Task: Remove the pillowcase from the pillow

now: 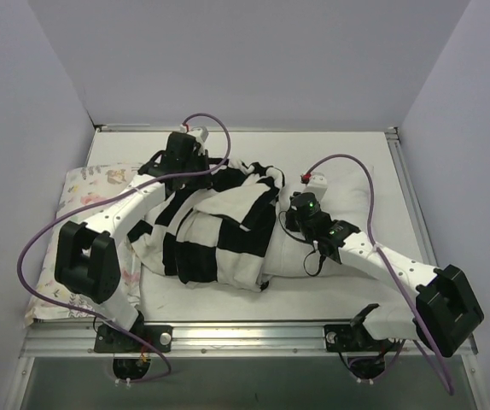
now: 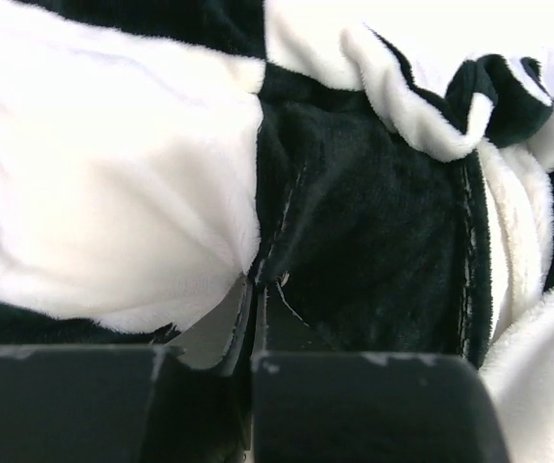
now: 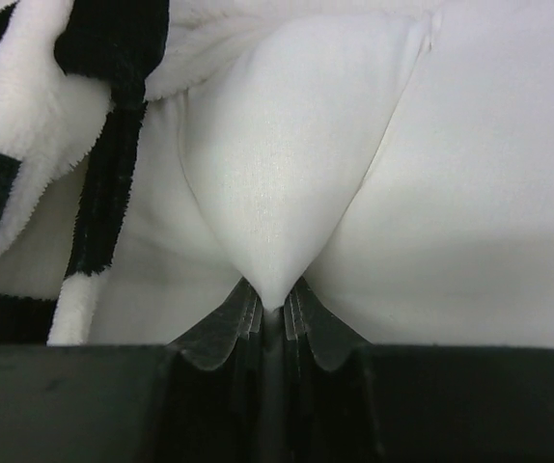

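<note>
The left gripper [image 2: 255, 294] is clenched on a fold of the pillowcase [image 2: 373, 222], just where a black square meets a white one. The plush rises in a ridge straight ahead of its tips. The right gripper [image 3: 272, 307] is clenched too, pinching a small peak of the plain cloth of the pillow [image 3: 287, 183]. The hem of the pillowcase lies up and to the left of this gripper, near the pinch but not in it.

The step in hand seems to be the pull-apart: one arm anchors the pillow, the other draws the cover off. To do it well, I would keep the right grip firm and low, so that the pillow does not lift. The left gripper should pull away from the right one, along the pillow and not upward. The pinch on the pillow is thin and may slip, so a slow, even pull is safer than a jerk. Whether the left gripper also holds pillow cloth inside its fold, I cannot tell.

As a container, the pillowcase sits bunched in thick folds around the part of the pillow on the left gripper's side — the end at the right gripper is bare and rests on the table [image 1: 330, 149]. How much of the pillow is inside, the folds hide. To the outer side of the left gripper lies a second pillow [image 1: 91, 184] with small pastel prints.
</note>
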`<act>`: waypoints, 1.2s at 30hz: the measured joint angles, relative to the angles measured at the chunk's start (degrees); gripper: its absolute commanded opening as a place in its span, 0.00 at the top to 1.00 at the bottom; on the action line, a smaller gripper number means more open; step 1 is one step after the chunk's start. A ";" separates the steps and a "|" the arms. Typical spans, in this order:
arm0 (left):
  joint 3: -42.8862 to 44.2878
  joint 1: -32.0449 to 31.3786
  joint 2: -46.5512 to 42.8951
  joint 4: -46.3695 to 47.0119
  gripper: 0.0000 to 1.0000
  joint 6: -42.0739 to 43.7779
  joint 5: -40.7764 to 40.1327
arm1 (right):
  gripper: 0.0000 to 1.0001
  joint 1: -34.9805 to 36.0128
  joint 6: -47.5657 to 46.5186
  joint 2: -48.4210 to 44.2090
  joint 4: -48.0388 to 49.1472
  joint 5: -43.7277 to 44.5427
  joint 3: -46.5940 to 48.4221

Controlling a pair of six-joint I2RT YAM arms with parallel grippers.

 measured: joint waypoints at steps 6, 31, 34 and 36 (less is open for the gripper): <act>1.88 1.84 -1.07 -3.37 1.00 -0.44 -3.48 | 1.00 -5.49 0.35 -4.35 -4.00 -3.89 1.95; 2.05 41.40 -25.88 -20.11 1.00 -13.77 10.71 | 1.00 -35.71 -1.88 -15.17 -29.22 -30.21 16.92; 1.84 44.35 -26.27 -17.79 1.00 -13.73 8.48 | 1.00 -41.00 -2.25 -15.17 -30.67 -26.16 17.94; 1.09 43.43 -25.22 -16.26 1.00 -13.40 6.88 | 1.00 -39.91 -2.58 -14.99 -31.32 -25.53 17.99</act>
